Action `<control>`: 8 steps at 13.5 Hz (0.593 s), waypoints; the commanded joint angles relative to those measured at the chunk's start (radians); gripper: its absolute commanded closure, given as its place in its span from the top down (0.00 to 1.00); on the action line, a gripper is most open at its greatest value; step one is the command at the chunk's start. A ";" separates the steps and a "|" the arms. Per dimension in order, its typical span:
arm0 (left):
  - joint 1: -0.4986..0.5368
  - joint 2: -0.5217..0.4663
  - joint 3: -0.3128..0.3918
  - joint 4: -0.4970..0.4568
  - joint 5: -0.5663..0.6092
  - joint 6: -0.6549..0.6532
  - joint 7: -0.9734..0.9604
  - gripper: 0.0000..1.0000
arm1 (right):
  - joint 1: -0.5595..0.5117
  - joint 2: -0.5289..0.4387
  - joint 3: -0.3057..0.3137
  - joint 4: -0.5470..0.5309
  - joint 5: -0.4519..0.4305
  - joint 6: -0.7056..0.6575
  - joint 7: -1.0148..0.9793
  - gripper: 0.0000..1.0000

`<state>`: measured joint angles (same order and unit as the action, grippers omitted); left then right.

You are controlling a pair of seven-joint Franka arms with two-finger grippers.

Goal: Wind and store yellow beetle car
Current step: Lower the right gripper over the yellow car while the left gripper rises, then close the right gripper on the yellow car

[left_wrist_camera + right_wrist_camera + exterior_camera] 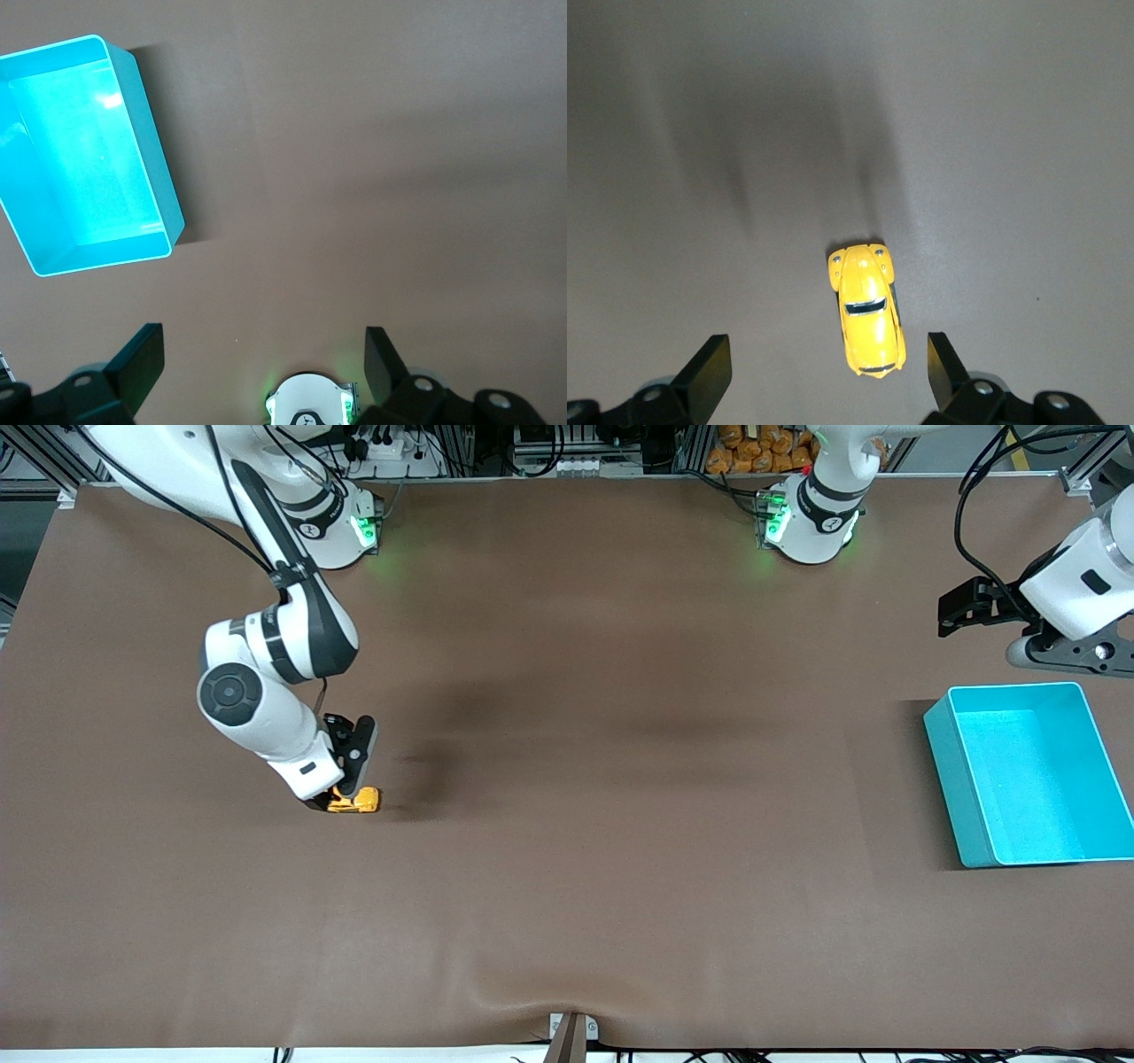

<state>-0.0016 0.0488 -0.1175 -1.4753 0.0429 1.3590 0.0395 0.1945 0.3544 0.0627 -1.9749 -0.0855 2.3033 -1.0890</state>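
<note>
The yellow beetle car stands on its wheels on the brown table, toward the right arm's end. My right gripper is low over it and open. The car's rear lies below the fingers, closer to one of them, and touches neither. My left gripper waits open and empty above the table at the left arm's end. It hangs a little way from the turquoise bin, on the side toward the arm bases. The bin is empty.
The brown cover has a raised wrinkle at the table edge nearest the front camera. The left arm's base and the right arm's base stand along the edge farthest from that camera.
</note>
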 commanded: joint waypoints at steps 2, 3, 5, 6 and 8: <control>0.000 0.006 -0.002 0.004 0.020 0.005 0.005 1.00 | -0.027 0.052 0.003 0.007 -0.037 0.071 -0.040 0.98; -0.006 0.019 -0.004 0.007 0.020 0.006 0.005 1.00 | -0.032 0.060 0.003 0.007 -0.037 0.077 -0.043 0.98; -0.008 0.026 -0.004 0.006 0.020 0.008 0.005 1.00 | -0.041 0.063 0.003 0.002 -0.037 0.077 -0.051 0.88; -0.008 0.031 -0.004 0.006 0.017 0.008 0.005 1.00 | -0.047 0.072 0.003 0.002 -0.037 0.081 -0.058 0.87; -0.005 0.032 -0.004 0.010 0.017 0.008 0.002 1.00 | -0.058 0.089 0.003 0.002 -0.037 0.120 -0.090 0.86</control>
<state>-0.0036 0.0796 -0.1199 -1.4760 0.0429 1.3628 0.0396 0.1574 0.4252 0.0560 -1.9751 -0.1047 2.3892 -1.1449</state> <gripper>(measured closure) 0.000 0.123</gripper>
